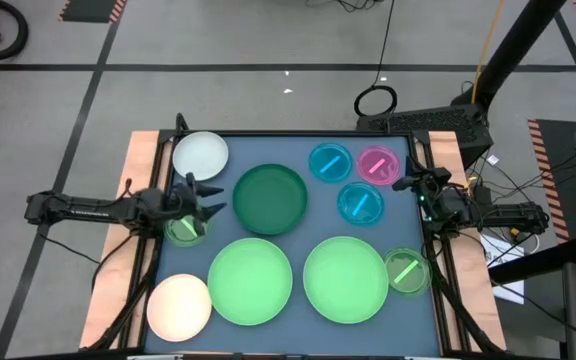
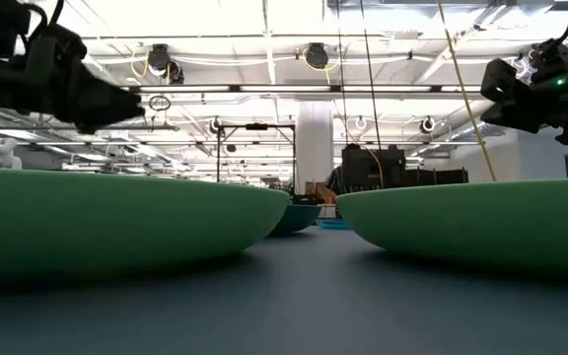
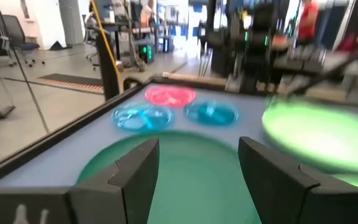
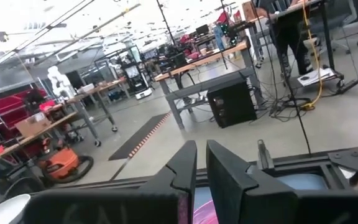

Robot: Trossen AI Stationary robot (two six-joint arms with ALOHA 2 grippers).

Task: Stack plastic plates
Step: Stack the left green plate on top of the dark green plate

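Nothing stacked yet: all plates lie singly on the dark counter (image 1: 298, 215), well apart or just beside each other, prob. spread out so each can be picked alone.

Near edge: cream plate (image 1: 179, 306), matte, shallow, at the L corner. Beside it two large light green plates (image 1: 250, 281) and (image 1: 345, 279), smooth, glossy, w/ low curved rims; in the low view their undersides fill the foreground as broad bowl-like curves. Just beside the R one, a small green striped plate (image 1: 405, 271), translucent, near the counter's R edge.

Mid: left gripper (image 1: 206, 200) hovers at the L side, jaws released and spread, aimed toward the large dark green plate (image 1: 270, 197), which the left wrist view shows right between and beyond the jaws. Judgement: lined up for approach to that plate's rim, not yet touching. Another small green striped plate (image 1: 185, 229) sits under/just beside the L arm. Small blue plate (image 1: 360, 203) lies R of centre.

Far: white plate (image 1: 201, 154) at the far L corner; a second blue plate (image 1: 330, 161) and a pink plate (image 1: 377, 164) close together, thin, see-through, each w/ a stripe. Right gripper (image 1: 412, 182) waits over the R edge near the pink one, jaws clenched on nothing.
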